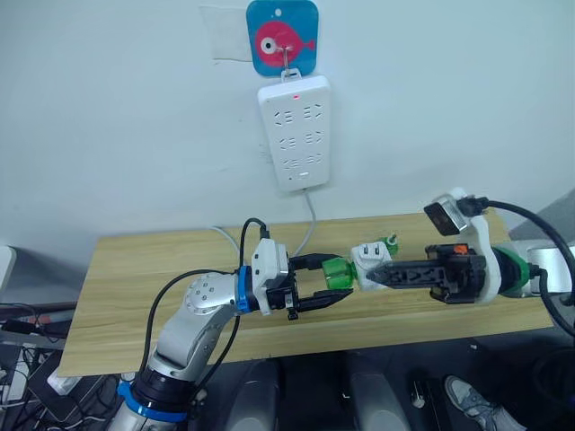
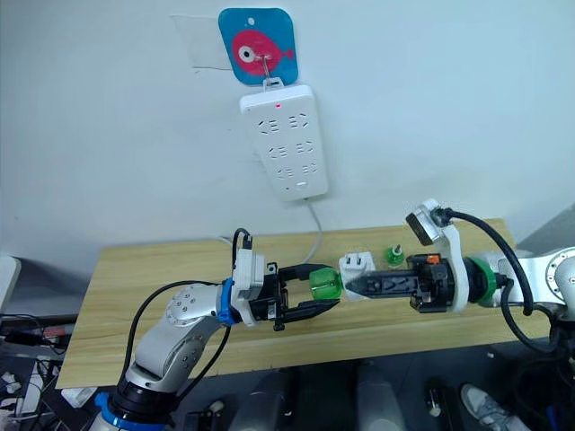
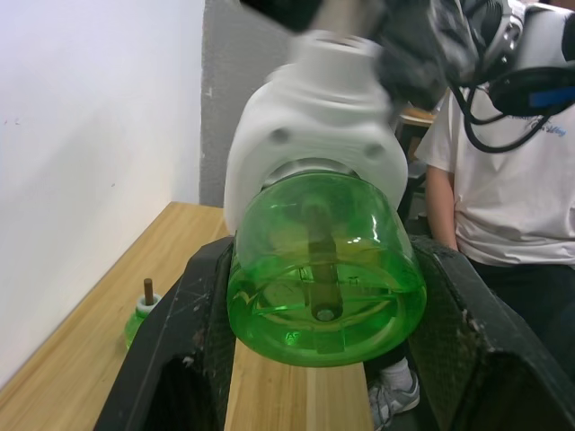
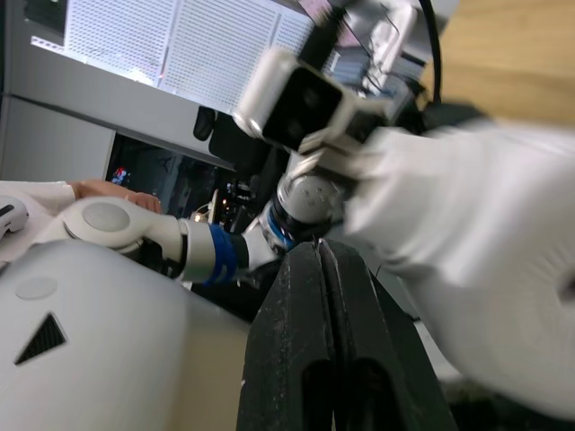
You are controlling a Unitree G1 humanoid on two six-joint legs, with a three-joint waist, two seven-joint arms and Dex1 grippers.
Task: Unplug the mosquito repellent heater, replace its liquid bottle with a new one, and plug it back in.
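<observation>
Behind the held heater (image 1: 368, 265), a spare bottle (image 1: 390, 243) stands on the table (image 1: 135, 287).

Lighting the head views evenly and brightly from overhead, casting only faint shadows on the wall (image 1: 108, 108). Glinting softly on the green bottle (image 3: 325, 269) close to the left wrist lens. Blurring the white heater (image 4: 485, 260) in the right wrist view.
</observation>
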